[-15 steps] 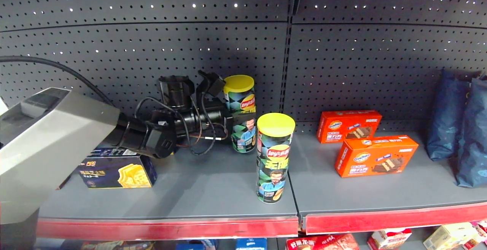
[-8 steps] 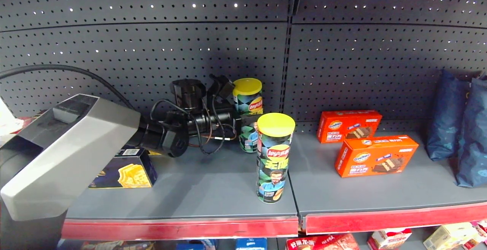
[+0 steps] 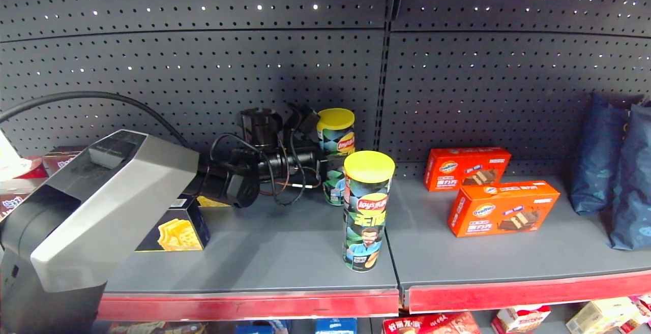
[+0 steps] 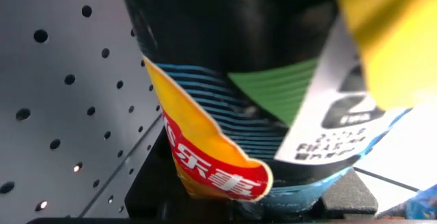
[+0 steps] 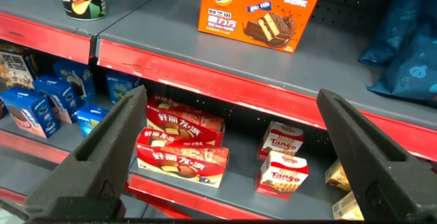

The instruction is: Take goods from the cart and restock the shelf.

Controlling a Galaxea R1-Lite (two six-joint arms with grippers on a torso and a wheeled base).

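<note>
A chips can with a yellow lid stands upright at the back of the grey shelf, near the pegboard wall. My left gripper is shut on its middle from the left; the same can is pressed close against the left wrist camera. A second, identical can stands free nearer the shelf's front edge, just right of the held one. My right gripper is open with nothing between its fingers, out in front of the lower shelves.
A dark blue biscuit box lies under my left arm. Two orange boxes sit right of the cans, with blue bags at the far right. Blue, red and cream boxes stand on the lower shelf. Bare shelf lies left of the front can.
My left arm has carried the held can to the right and deeper along the back of the shelf, ending behind the front can. The front can and boxes have not moved.
</note>
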